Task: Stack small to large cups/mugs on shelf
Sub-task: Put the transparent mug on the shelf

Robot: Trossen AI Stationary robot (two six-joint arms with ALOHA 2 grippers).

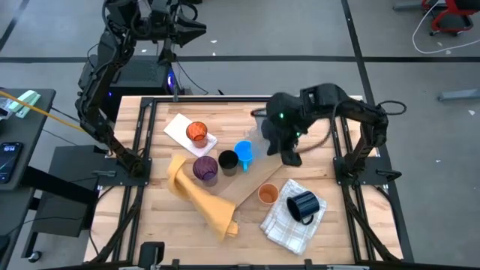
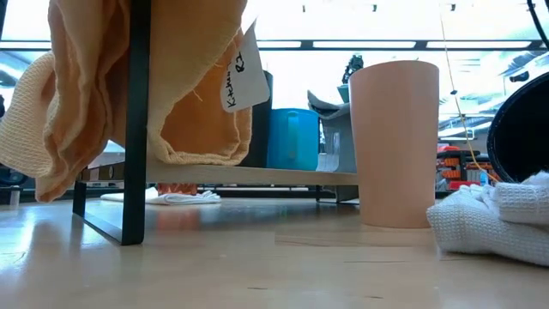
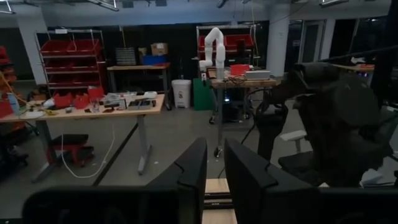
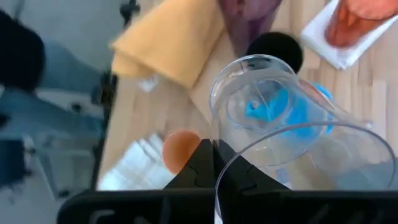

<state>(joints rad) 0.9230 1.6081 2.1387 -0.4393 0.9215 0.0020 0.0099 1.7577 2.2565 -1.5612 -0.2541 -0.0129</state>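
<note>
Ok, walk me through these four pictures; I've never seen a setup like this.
Two robot arms work at a wooden table. One picture looks down from above, one sits at table height, and one rides on each wrist. The left claw is raised behind the table, facing the room. The right claw holds a clear cup above the bright blue mug. Also there: a black cup, purple cup, red-tinted cup, orange cup, dark navy mug and a yellow cloth.
</note>
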